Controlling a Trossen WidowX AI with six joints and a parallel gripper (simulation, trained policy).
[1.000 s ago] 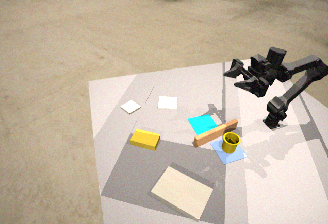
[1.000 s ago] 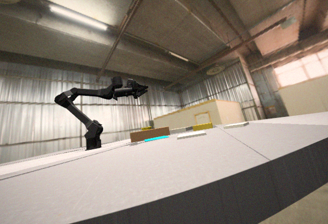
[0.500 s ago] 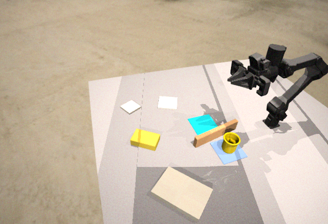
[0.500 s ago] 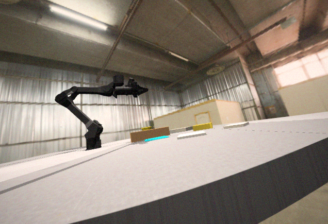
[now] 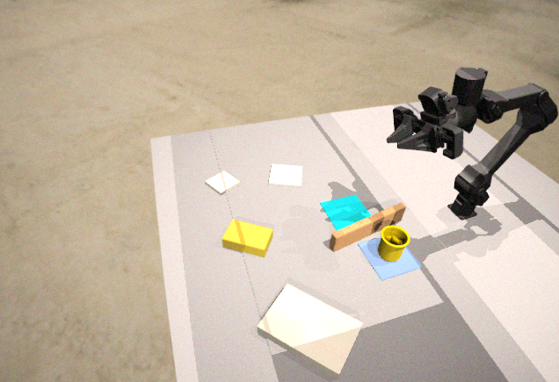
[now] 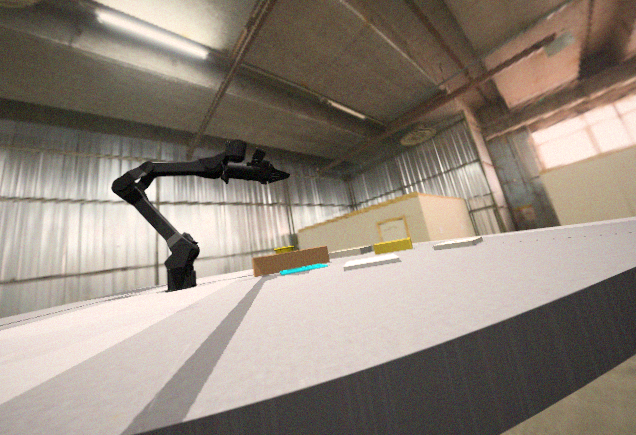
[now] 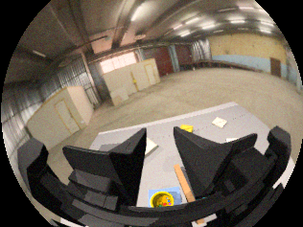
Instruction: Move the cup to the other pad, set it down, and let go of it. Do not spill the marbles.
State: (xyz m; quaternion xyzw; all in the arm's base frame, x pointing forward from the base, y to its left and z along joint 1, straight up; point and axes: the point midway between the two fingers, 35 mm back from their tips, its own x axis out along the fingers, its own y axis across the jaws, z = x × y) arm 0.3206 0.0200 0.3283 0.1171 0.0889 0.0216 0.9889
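The arm [image 5: 510, 97] [image 6: 179, 168] stands bent at its elbow, its forearm reaching out high above the table [image 5: 216, 323] [image 6: 359, 327] [image 7: 168, 135]; the claw [image 5: 392, 143] [image 6: 287, 175] [image 7: 159, 130] points outward, partly open, its fingers apart with nothing between them.

A yellow cup [image 5: 391, 249] stands upright on a blue pad [image 5: 384, 271], a wooden barrier [image 5: 357, 234] between it and a cyan pad [image 5: 344, 211].

Your matte-black pincer [image 5: 392, 144] [image 6: 288, 175] [image 7: 159, 130] has wedge-shaped fingers; behind it, your black jointed arm [image 5: 505, 142] [image 6: 155, 220] carries a stubby cylindrical housing [image 5: 468, 86] [image 6: 235, 150].
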